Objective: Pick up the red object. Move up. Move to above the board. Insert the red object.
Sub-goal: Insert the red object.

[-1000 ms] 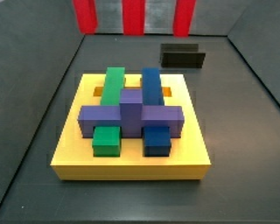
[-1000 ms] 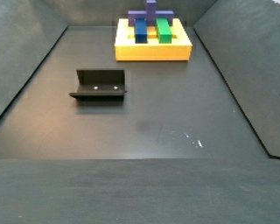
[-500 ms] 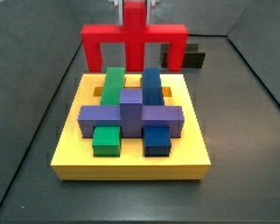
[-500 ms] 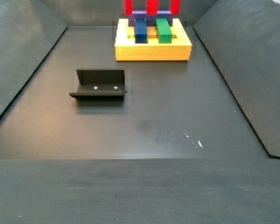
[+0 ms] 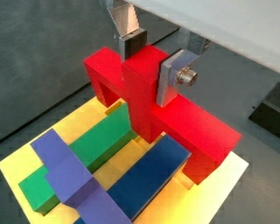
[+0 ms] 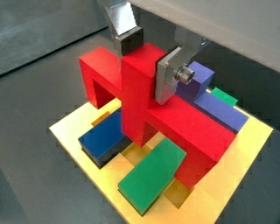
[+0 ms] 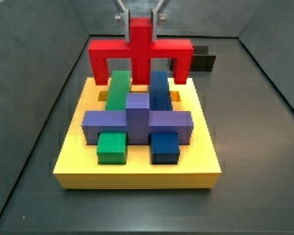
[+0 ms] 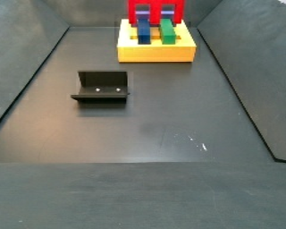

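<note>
The gripper (image 7: 140, 20) is shut on the upright central bar of the red object (image 7: 139, 53), a three-legged fork. It holds the piece over the far end of the yellow board (image 7: 137, 180). The legs straddle the far ends of the green block (image 7: 118, 87) and the blue block (image 7: 158, 87). I cannot tell whether the legs touch the board. Both wrist views show the gripper (image 5: 152, 59) (image 6: 149, 59) clamped on the red object (image 5: 189, 131) (image 6: 184, 131) above the board (image 5: 195, 208) (image 6: 67, 131). A side view shows the red object (image 8: 155, 11) over the board (image 8: 157, 53).
A purple cross-shaped block (image 7: 137, 120) lies across the green and blue blocks on the board. The dark fixture (image 8: 100, 87) stands on the grey tray floor, apart from the board; it is partly hidden behind the red object (image 7: 206, 62). Sloping tray walls surround the floor.
The red object, held in the gripper, has come down into view and now hangs lower over the board's far end. The blocks on the board have not moved.
</note>
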Controlling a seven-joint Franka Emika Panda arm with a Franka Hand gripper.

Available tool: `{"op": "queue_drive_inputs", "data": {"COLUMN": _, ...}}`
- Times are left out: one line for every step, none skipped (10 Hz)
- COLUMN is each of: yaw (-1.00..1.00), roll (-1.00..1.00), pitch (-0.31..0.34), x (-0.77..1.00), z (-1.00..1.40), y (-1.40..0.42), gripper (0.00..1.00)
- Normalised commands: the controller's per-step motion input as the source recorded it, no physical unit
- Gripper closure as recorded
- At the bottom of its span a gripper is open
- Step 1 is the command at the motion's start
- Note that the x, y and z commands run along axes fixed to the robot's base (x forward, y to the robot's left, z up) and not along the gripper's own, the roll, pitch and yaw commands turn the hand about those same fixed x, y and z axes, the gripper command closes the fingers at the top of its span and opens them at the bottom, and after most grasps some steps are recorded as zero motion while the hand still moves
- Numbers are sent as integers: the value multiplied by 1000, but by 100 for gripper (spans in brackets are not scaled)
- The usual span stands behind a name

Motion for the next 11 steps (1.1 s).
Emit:
{"op": "queue_drive_inputs", "data": {"yaw": 0, "roll": 94, "pitch": -11, "x": 129, "z": -214, "y": 0, "gripper": 100}}
{"op": "queue_drive_inputs", "data": {"yaw": 0, "roll": 73, "pitch": 0, "x": 157, "z": -191, "y": 0, "gripper": 100}}
{"op": "queue_drive_inputs", "data": {"yaw": 0, "roll": 60, "pitch": 0, "x": 140, "z": -183, "y": 0, "gripper": 100}}
{"op": "queue_drive_inputs", "data": {"yaw": 0, "roll": 41, "pitch": -4, "x": 0, "z": -214, "y": 0, "gripper": 100}}
{"op": "queue_drive_inputs", "data": {"yaw": 0, "roll": 40, "pitch": 0, "x": 0, "z": -177, "y": 0, "gripper": 100}}
{"op": "queue_drive_inputs", "data": {"yaw": 0, "roll": 0, "pitch": 0, "x": 0, "z": -51, "y": 0, "gripper": 100}}
{"op": "queue_drive_inputs", "data": {"yaw": 0, "roll": -6, "pitch": 0, "x": 0, "z": 0, "y": 0, "gripper": 100}}
{"op": "queue_drive_inputs", "data": {"yaw": 0, "roll": -30, "pitch": 0, "x": 0, "z": 0, "y": 0, "gripper": 100}}
{"op": "queue_drive_inputs", "data": {"yaw": 0, "roll": -60, "pitch": -46, "x": -6, "z": 0, "y": 6, "gripper": 100}}
{"op": "queue_drive_inputs", "data": {"yaw": 0, "roll": -66, "pitch": -69, "x": -43, "z": 0, "y": 0, "gripper": 100}}
{"op": "queue_drive_inputs", "data": {"yaw": 0, "roll": -81, "pitch": -70, "x": -74, "z": 29, "y": 0, "gripper": 100}}
